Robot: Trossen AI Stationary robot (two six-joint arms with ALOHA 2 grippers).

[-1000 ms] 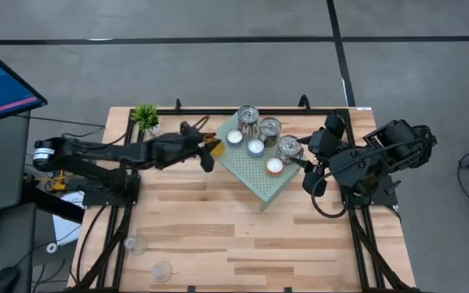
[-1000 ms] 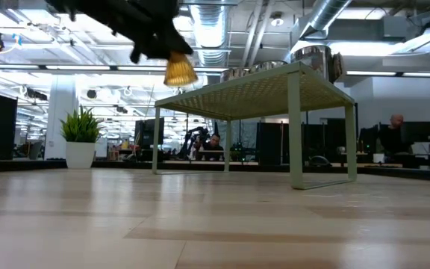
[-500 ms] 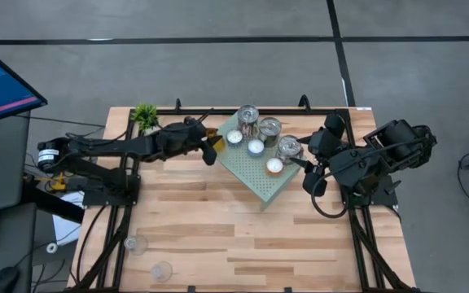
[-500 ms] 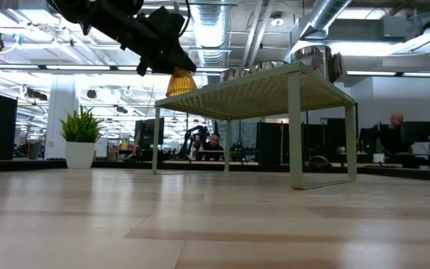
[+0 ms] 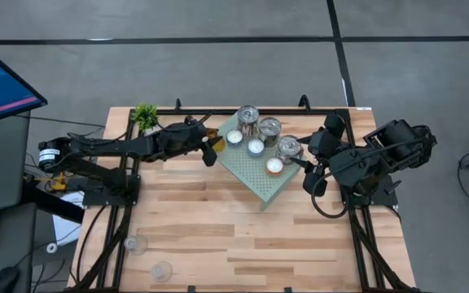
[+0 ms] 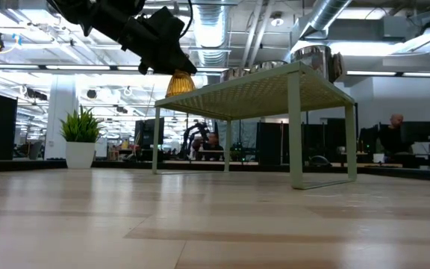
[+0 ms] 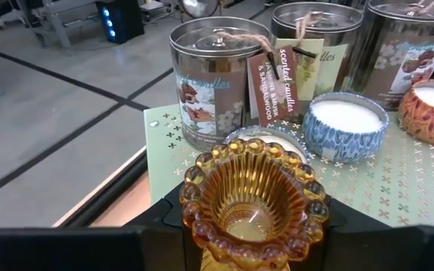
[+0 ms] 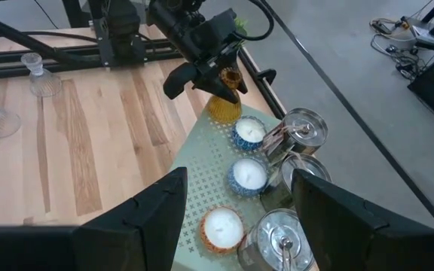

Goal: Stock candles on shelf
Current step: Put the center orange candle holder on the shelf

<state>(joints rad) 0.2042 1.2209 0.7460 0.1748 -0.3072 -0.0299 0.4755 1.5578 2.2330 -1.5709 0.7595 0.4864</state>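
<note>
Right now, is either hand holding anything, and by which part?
The left hand holds the amber glass candle holder, gripped high at its neck with the beaded rim up, at the shelf corner. The right hand holds nothing, open beside the shelf.

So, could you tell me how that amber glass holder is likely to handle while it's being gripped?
The amber glass holder in the left gripper looks rigid but breakable. Its glossy beaded rim may slip. Being taller than the blue tealight, it may tip.

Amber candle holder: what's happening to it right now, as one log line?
left gripper: shut on amber glass holder | position: at shelf corner, not released | right gripper: waiting beside shelf
</note>
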